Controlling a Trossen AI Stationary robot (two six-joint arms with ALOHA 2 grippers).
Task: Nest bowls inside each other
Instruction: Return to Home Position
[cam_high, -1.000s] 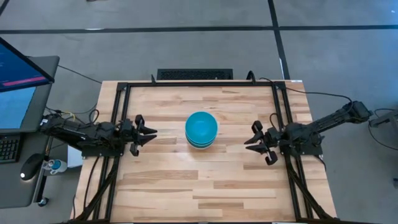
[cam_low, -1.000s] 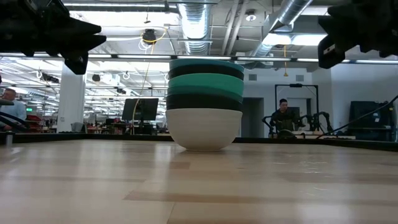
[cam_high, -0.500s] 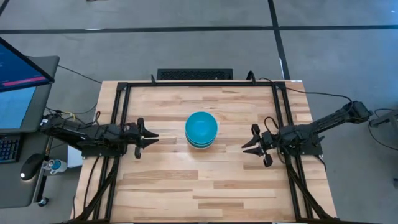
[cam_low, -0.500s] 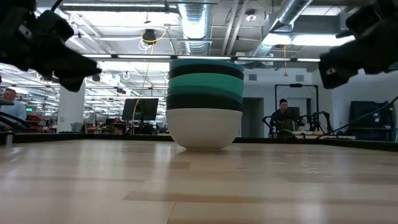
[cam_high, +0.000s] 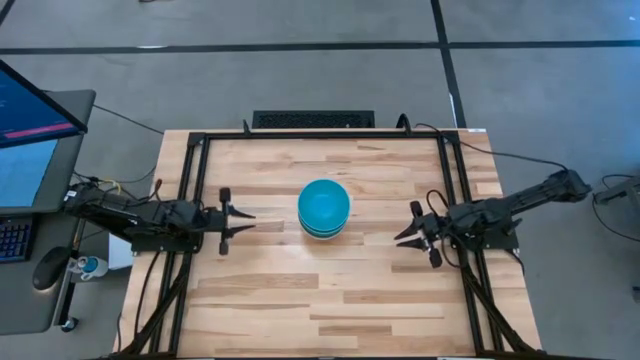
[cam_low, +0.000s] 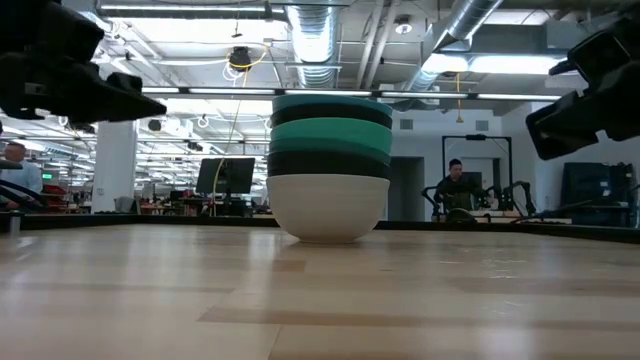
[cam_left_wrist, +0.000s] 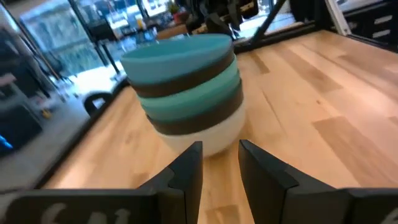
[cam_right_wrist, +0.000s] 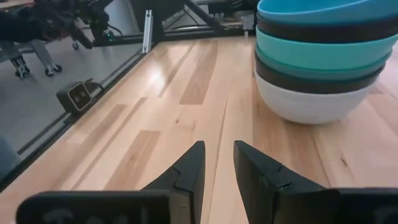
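The stack (cam_low: 329, 165) is hiding all but the rims of the nested bowls; from above, only the top bowl (cam_high: 324, 205) is showing in full. The picture's edge is cutting off the stack in the right wrist view.

Overhead, table-level and both wrist cameras all share the bowls (cam_high: 324, 208).

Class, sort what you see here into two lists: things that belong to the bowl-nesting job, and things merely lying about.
Belongs to the job:
- stack of bowls, white at the bottom, turquoise on top
- left pincer, empty
- right pincer, empty

Just lying about:
- monitor beside the table
- computer mouse
- person seated in the room behind
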